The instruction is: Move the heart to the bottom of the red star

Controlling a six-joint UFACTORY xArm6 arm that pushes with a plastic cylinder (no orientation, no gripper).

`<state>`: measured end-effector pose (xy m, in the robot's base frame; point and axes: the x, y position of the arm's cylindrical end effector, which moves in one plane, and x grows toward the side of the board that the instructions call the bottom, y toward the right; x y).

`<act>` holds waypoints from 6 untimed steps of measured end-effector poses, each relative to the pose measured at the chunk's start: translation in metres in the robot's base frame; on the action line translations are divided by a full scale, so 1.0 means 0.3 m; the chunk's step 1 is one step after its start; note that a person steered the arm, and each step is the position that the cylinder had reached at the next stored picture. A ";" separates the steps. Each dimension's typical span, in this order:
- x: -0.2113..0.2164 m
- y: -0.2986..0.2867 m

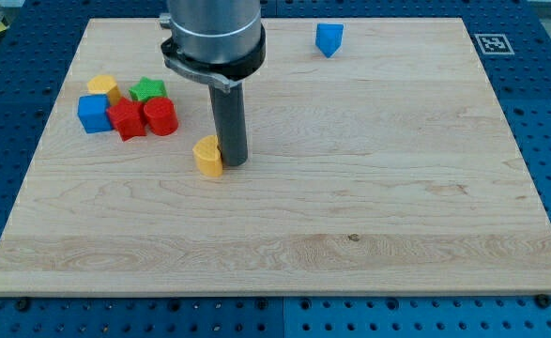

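**Nudging the yellow heart toward the red star**

At the view's left sits a tight cluster: a blue cube (92,114), a yellow block (102,88) behind it, a green star (146,90), the red star (125,119) and a red cylinder (160,116) just beside it. The spot to fill lies just below the red star, toward the view's bottom, and it is bare wood.

The yellow heart (207,156) lies to the right of the cluster and slightly lower, apart from it. To do this step well, I judge the push should run leftward and stay low, so the heart passes under the red cylinder without knocking it.

My tip (231,165) touches the heart's right side. There is no pincer here, only the rod, so nothing is grasped. The rod stands upright.

Far off at the top, a blue block (329,39) sits alone.
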<state>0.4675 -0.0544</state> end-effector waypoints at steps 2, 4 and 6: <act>0.055 -0.129; 0.056 -0.401; 0.133 -0.253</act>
